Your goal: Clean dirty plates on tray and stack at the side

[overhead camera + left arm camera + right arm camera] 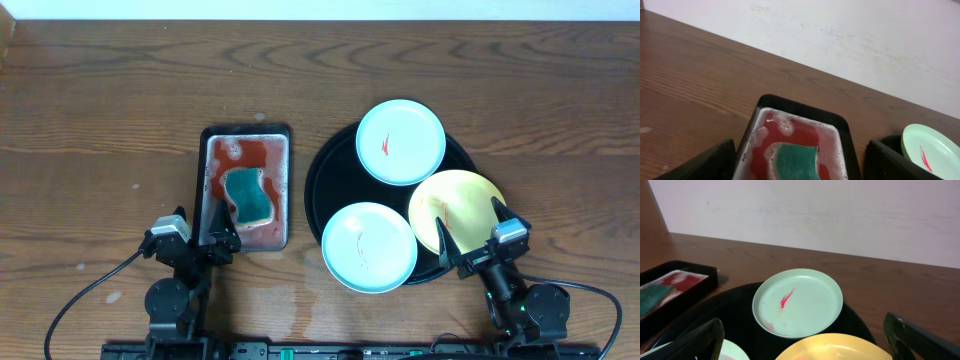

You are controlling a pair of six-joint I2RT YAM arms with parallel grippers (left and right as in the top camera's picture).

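Left fingers apart — sponge ahead | right fingers apart — over yellow plate

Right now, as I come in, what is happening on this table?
Two robot arms seem ready to clean plates, but nothing is held. The left gripper is open at the near end of the small rectangular tray, where a green sponge lies in reddish soapy water. The right gripper is open over the near edge of the yellow plate. It shares the round black tray with the far mint plate and the near mint plate, both smeared red. No plate is stacked aside yet.
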